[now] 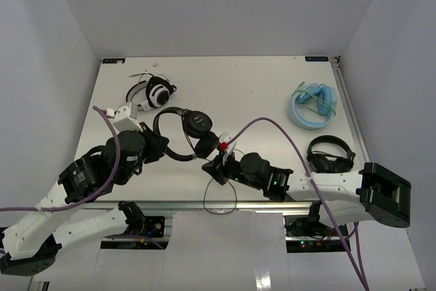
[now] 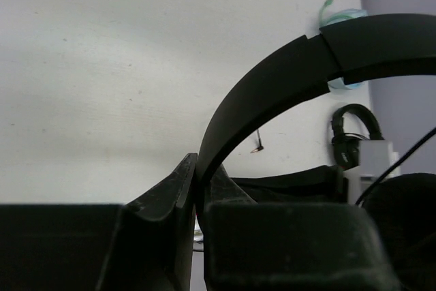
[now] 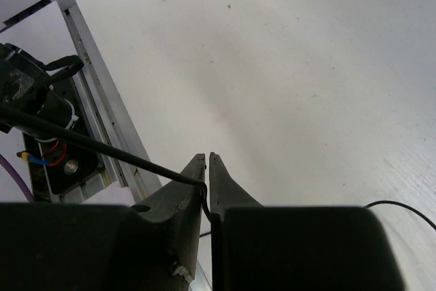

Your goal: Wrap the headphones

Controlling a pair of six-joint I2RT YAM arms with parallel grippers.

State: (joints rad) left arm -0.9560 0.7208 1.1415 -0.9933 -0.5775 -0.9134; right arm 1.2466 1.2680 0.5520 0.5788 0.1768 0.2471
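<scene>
left tool [image 2: 199, 180] clamped on stiff headband [image 2: 272, 80] of headphones [image 1: 196, 125]; right tool [image 3: 207, 172] pinched on limp, slippery cable [image 3: 102, 144]. probably light: hold band, feed cable.

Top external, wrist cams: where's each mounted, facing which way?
Top external: above-behind the bases, looking down on the table; both arms show.
Left wrist: on left gripper, facing right; shut on the headphones headband.
Right wrist: on right gripper, facing left along the near edge; pinching the cable.
Shared: top and left wrist show the other black headphones.
</scene>
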